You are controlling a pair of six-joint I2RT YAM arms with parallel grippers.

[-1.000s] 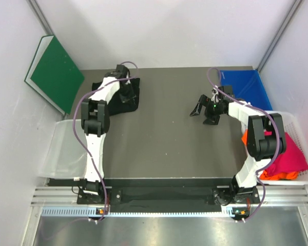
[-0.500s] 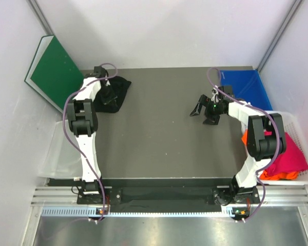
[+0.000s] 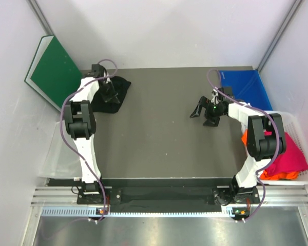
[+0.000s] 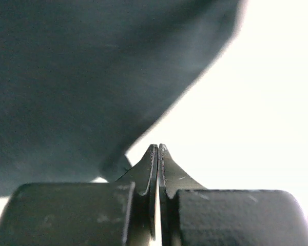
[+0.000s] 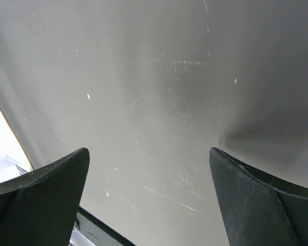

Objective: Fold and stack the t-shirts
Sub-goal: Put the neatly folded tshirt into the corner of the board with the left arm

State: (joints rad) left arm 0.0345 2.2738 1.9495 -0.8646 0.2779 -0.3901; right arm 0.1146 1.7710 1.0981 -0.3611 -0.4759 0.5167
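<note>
The black t-shirt [image 3: 118, 92] lies bunched at the table's back left. My left gripper [image 3: 107, 90] sits over its right part with the jaws shut. In the left wrist view [image 4: 156, 148] the black cloth [image 4: 82, 82] fills the upper left and a fold of it runs in behind my left finger. My right gripper [image 3: 206, 114] is open and empty above bare table at the right middle, and only table shows between its fingers [image 5: 46, 189]. Magenta-pink [image 3: 290, 154] and orange [image 3: 277, 175] t-shirts lie heaped in the white basket [image 3: 307, 180].
A green board [image 3: 54, 72] leans on the left wall. A blue sheet [image 3: 246, 87] lies at the back right corner. A clear plastic bin [image 3: 59, 154] stands off the table's left edge. The white basket is at the right edge.
My left gripper has moved left, dragging the black t-shirt with it and bunching it into a smaller heap. The right arm has stayed still.
</note>
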